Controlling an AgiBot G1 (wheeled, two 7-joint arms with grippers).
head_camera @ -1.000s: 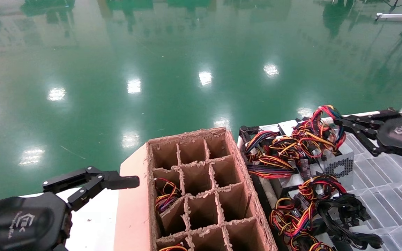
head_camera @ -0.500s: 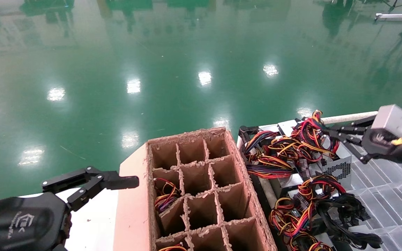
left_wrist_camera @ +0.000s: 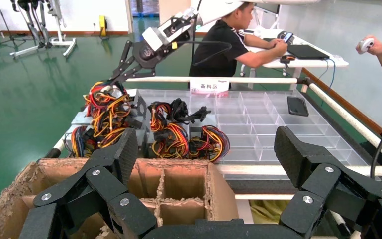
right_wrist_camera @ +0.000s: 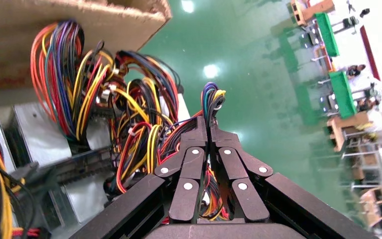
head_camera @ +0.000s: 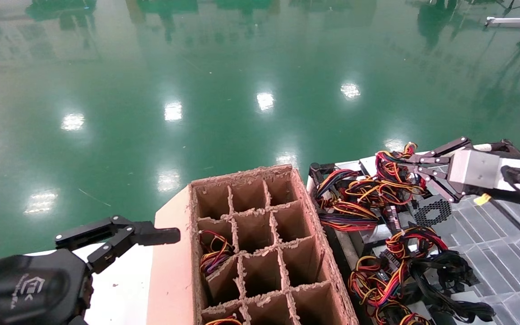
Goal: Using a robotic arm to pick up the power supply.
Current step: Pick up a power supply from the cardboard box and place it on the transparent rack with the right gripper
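Here, in the head view, the right gripper [head_camera: 406, 159] is clenched on the wire bundle [head_camera: 388, 174] of the power supply [head_camera: 431, 211], whose grey box lies just below and behind its fingertips. The left wrist view shows the left gripper [left_wrist_camera: 204, 162] released, parked beside the cardboard divider box [left_wrist_camera: 179, 186]. The right wrist view confirms the fingers [right_wrist_camera: 199, 137] pinching coloured wires. Judged step: grasp made; next calls for a steady lift that frees the tangle

My right end effector [right_wrist_camera: 209, 130] pinched tight on a coloured wire loop [right_wrist_camera: 212, 98], wire bundle [right_wrist_camera: 104, 124] beside it, silver power supply [right_wrist_camera: 37, 130] beneath, green floor [right_wrist_camera: 258, 64] beyond
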